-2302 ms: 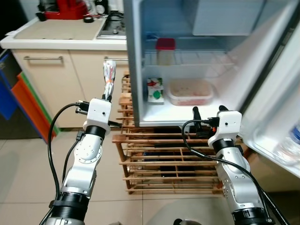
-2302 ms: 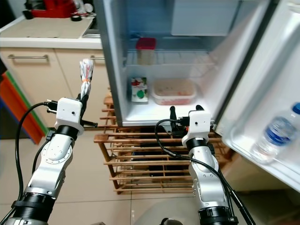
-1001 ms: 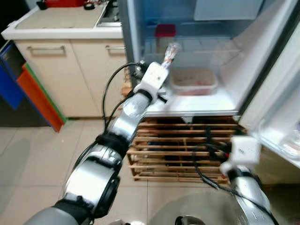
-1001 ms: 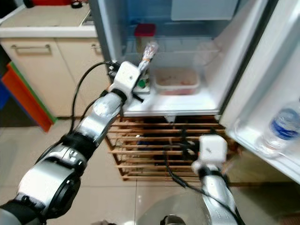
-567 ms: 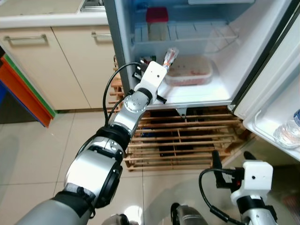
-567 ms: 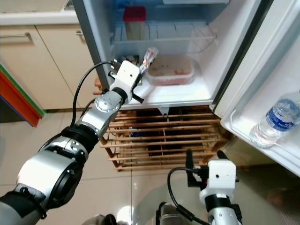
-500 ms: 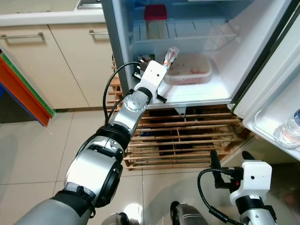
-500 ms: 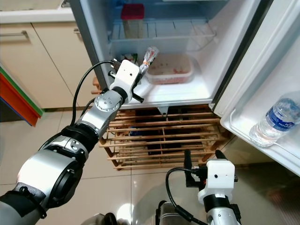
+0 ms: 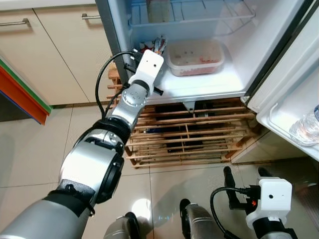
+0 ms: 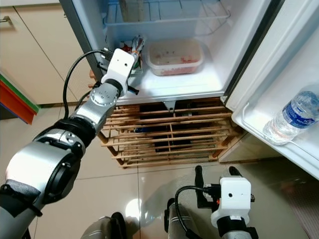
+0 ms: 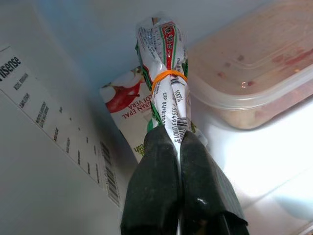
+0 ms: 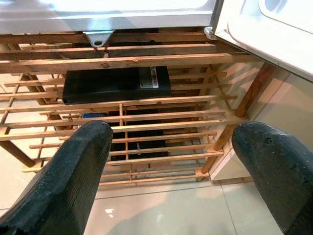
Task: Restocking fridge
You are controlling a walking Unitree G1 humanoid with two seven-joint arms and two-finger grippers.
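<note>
Left pincer [image 11: 177,147] is pinching a twisted packet [image 11: 166,88] w/ an orange band, reaching inside the fridge [image 9: 239,74] by a carton [image 11: 128,105] & food tub [image 9: 194,57]. Packet's not let go yet, so almost done. Right pincer [image 12: 171,161] is spread wide, low near the floor.

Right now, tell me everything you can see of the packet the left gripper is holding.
The packet is a printed plastic wrapper, twisted narrow and cinched by an orange rubber band, with red, green and white print and a barcode. The left gripper is shut on its near end, holding it roughly level inside the fridge, in front of a carton and beside a lidded plastic container.
</note>
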